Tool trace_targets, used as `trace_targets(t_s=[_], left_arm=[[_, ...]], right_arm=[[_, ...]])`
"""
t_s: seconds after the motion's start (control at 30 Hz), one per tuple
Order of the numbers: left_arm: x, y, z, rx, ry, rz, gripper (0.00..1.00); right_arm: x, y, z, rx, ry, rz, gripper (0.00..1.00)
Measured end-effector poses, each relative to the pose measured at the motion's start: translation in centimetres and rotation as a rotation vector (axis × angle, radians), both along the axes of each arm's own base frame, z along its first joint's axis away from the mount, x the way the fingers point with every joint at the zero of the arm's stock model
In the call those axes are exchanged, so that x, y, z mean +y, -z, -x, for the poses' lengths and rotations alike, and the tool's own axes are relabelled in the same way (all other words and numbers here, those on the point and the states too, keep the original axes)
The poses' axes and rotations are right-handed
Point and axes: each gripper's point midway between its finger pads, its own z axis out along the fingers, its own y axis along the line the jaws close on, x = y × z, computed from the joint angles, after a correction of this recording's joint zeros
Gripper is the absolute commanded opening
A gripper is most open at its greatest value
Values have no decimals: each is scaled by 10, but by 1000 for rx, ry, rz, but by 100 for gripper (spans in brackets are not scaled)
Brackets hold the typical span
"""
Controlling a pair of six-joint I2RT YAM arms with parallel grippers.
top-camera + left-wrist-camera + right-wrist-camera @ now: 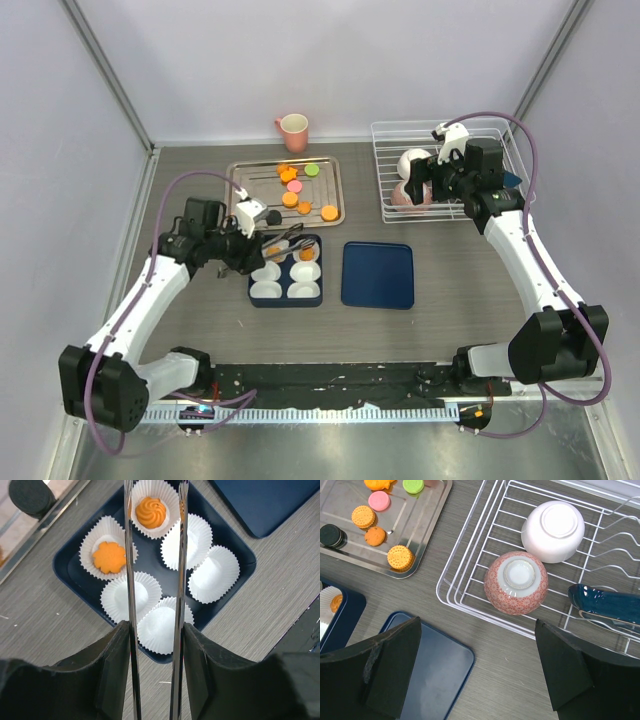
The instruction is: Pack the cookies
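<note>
Several cookies, orange, pink, green and black, lie on the silver tray (335, 195); the right wrist view shows them too (400, 557). The dark blue box (286, 295) holds white paper cups. Two cups hold orange cookies: a swirl (150, 511) and a flower (108, 557). My left gripper (248, 250) holds metal tongs (131, 580), whose two blades stand apart over the box; their tips are out of the left wrist view. My right gripper (425, 185) is open and empty over the near left corner of the white wire rack (470, 580).
The box's dark blue lid (378, 275) lies right of the box. The rack holds a red patterned bowl (516, 582), a white bowl (553, 524) and a dark blue dish (605, 605). A pink mug (293, 130) stands behind the tray.
</note>
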Motion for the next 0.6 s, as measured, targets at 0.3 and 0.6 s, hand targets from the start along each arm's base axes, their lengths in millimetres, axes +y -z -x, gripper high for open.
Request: trace_targets(t_s=[0.3, 0.6], left_arm=[[1, -49, -14, -132, -37, 22, 48], [0, -31, -62, -104, -100, -27, 48]], right_arm=[[0, 0, 0, 0, 0, 0, 100], [0, 0, 0, 0, 0, 0, 100]])
